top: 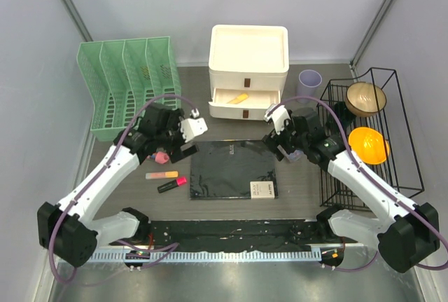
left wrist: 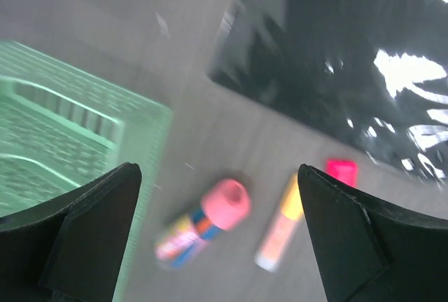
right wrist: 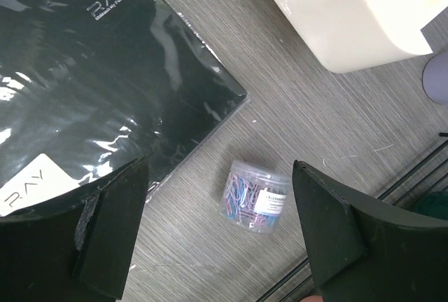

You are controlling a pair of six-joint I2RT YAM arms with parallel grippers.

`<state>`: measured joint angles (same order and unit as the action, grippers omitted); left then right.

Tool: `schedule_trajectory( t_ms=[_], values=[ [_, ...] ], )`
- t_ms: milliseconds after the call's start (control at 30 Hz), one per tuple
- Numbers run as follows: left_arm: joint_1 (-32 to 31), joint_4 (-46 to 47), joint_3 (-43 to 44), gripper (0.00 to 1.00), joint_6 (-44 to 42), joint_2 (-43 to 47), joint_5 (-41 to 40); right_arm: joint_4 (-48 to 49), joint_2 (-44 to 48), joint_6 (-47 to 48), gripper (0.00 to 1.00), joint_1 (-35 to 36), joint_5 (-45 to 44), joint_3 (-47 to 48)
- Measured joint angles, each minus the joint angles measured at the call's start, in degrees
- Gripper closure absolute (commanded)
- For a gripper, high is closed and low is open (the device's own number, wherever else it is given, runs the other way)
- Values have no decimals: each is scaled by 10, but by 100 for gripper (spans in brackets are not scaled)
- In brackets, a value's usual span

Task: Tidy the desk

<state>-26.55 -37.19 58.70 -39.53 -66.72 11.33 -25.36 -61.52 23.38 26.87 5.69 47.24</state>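
The bench [top: 301, 186] lies beneath both arms, running back to the drawer unit [top: 248, 60], and its clutter is our worry. The black notebook [top: 234, 169] is film-wrapped and slick; a low sweep could shove it. Our left tool [left wrist: 217, 170] gapes wide and empty over the pink-capped glue stick [left wrist: 203, 225] (round, likely to roll), so a skewed descent may knock it away. Our right tool [right wrist: 218, 167], equally wide and empty, hangs above the paper-clip tub [right wrist: 255, 194], which could tip.

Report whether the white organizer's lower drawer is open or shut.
Open: the drawer juts from the organizer, a yellow item visible inside.
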Motion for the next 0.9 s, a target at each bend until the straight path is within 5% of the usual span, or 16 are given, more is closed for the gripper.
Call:
schedule_trajectory(
  t_ms=[333,900],
  values=[
    [97,-44,-168,0,-53,81,16,-5,-8,0,13,0,16,0],
    [209,-47,-217,7,-176,9,20,-16,-19,0,14,0,24,0]
  ],
)
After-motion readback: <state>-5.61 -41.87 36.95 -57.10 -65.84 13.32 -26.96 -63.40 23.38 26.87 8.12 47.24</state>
